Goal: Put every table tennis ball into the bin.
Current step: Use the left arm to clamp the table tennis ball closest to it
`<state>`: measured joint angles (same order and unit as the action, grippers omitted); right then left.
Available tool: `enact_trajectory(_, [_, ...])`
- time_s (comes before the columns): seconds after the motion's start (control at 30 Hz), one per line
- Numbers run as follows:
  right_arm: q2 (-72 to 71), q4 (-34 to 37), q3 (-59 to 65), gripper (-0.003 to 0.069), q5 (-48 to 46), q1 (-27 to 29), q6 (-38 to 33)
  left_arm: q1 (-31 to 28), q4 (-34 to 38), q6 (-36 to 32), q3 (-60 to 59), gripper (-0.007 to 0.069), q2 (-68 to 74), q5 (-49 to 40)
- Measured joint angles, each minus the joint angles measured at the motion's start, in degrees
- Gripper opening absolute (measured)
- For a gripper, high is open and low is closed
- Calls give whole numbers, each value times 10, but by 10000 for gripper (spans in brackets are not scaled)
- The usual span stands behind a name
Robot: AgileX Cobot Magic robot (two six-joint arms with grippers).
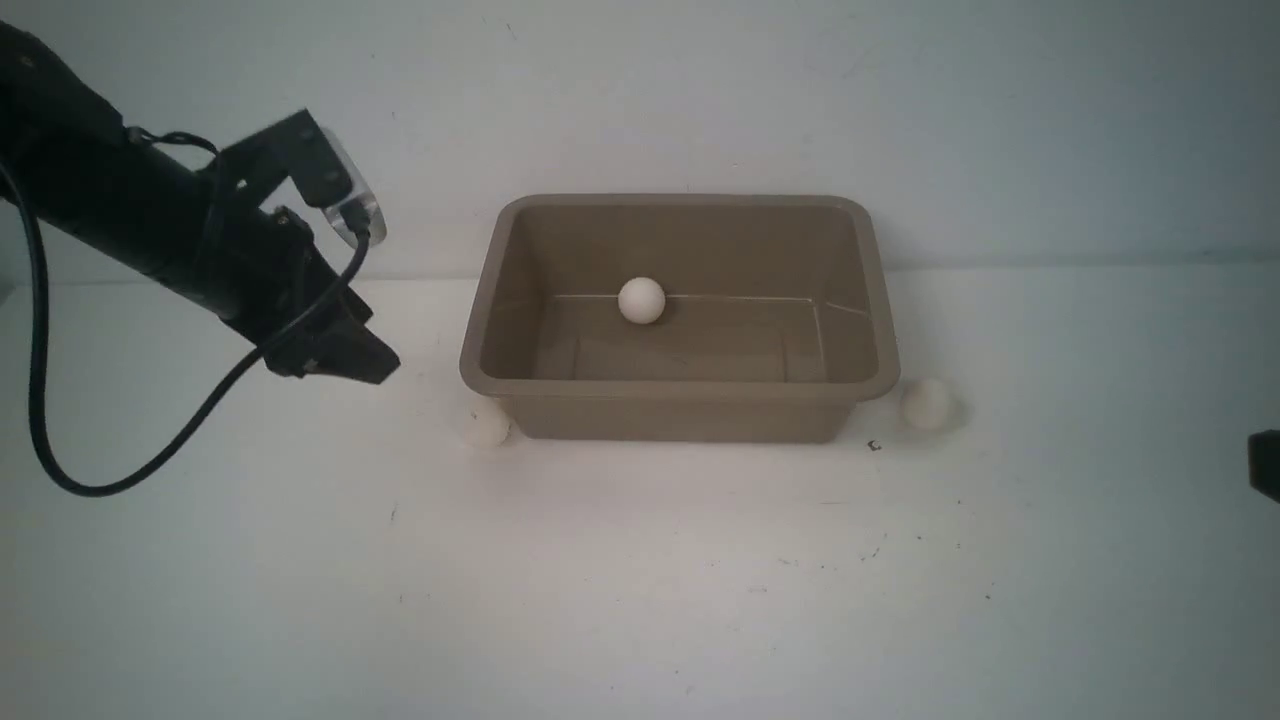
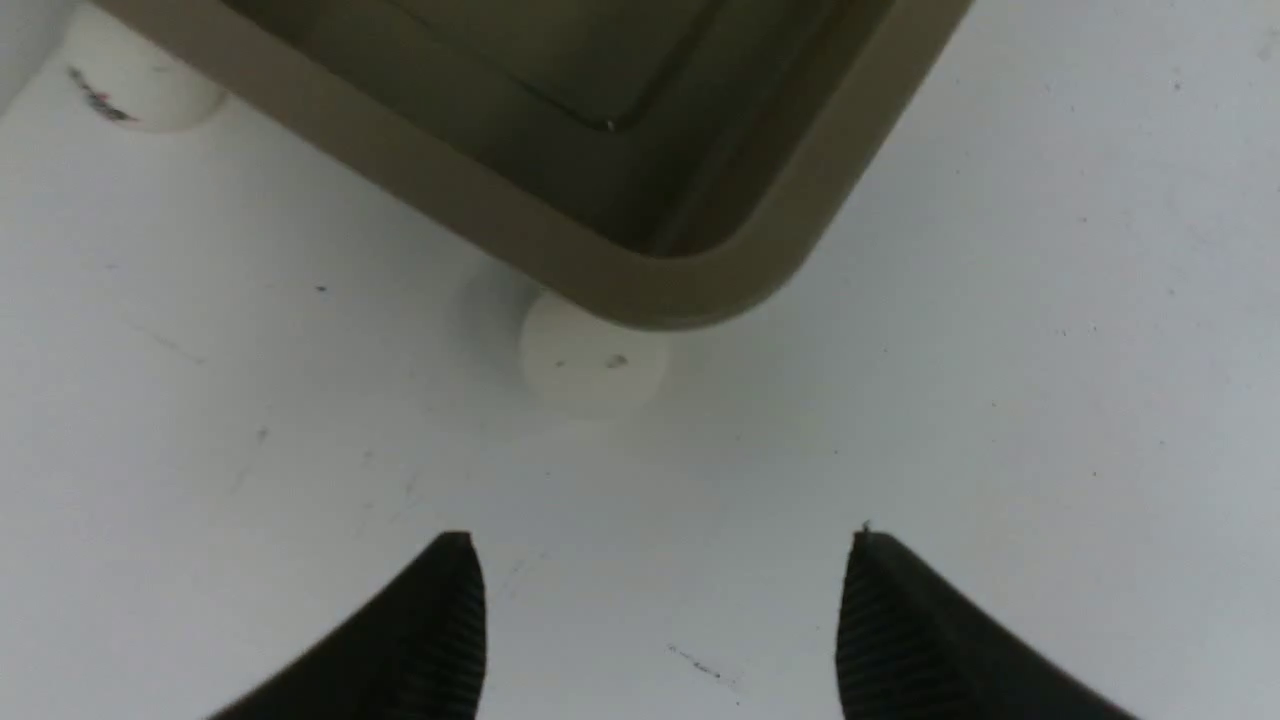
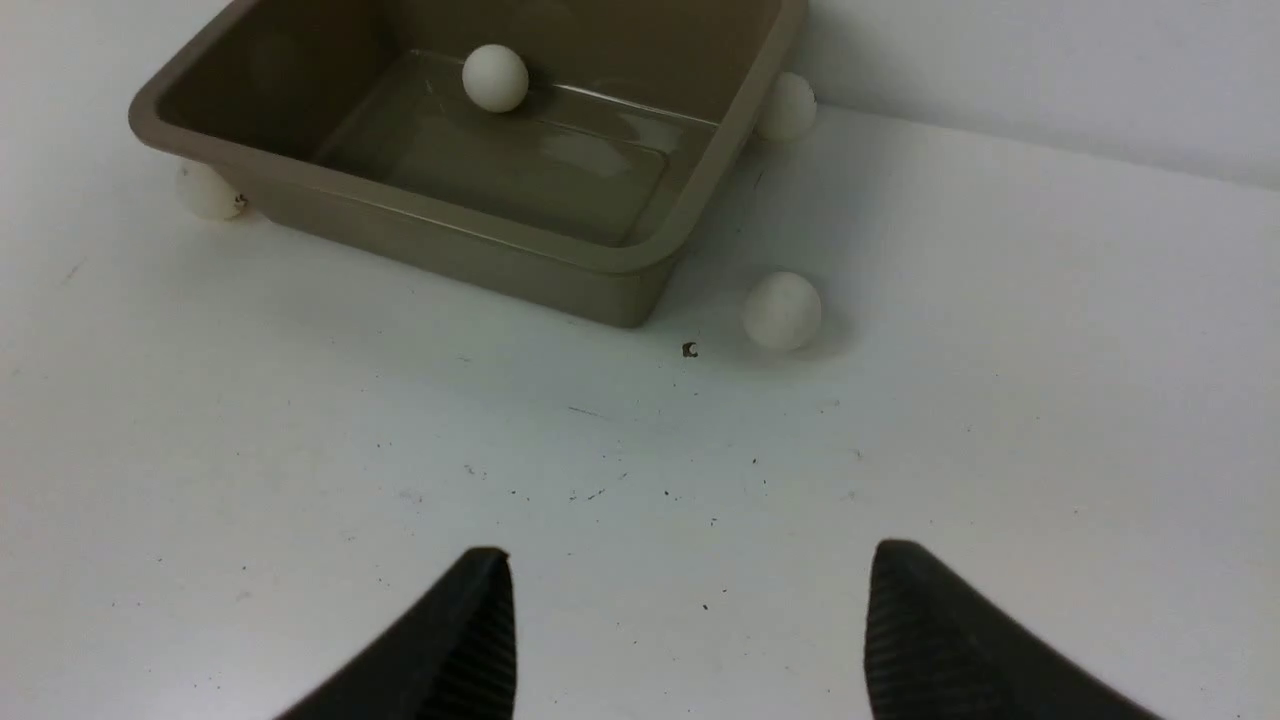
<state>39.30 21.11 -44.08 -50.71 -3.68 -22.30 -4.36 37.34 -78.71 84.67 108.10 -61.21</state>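
While the left gripper (image 2: 660,600) and right gripper (image 3: 690,620) are hanging spread-jawed and empty, one ball (image 2: 592,360) is sitting tucked under the bin's (image 1: 660,388) near-left corner rim. Approaching from its open side looks wisest. Farther back, another ball (image 1: 641,300) is lying inside the bin.

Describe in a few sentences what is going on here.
A robot is putting table tennis balls into a brown bin. One ball lies inside. Four sit outside: one at the bin's front left corner, one off its front right corner, one by each back corner. The left gripper hovers open and empty near the left balls; the right gripper is open too.
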Motion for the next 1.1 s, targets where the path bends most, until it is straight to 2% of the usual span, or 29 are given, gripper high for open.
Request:
enact_trajectory(0.17, [0,0,0,429,0,0,0,-1,14,-38,0,426,47,2])
enact_trajectory(0.43, [0,0,0,429,3,0,-1,-1,106,-140,0,426,105,18])
enact_trajectory(0.63, [0,0,0,429,4,0,-1,-1,124,-153,0,426,131,46])
enact_trajectory(0.9, [0,1,0,429,4,0,-12,-1,205,-194,0,426,163,62])
enact_trajectory(1.1, [0,1,0,429,4,0,-13,2,234,-206,0,426,165,69])
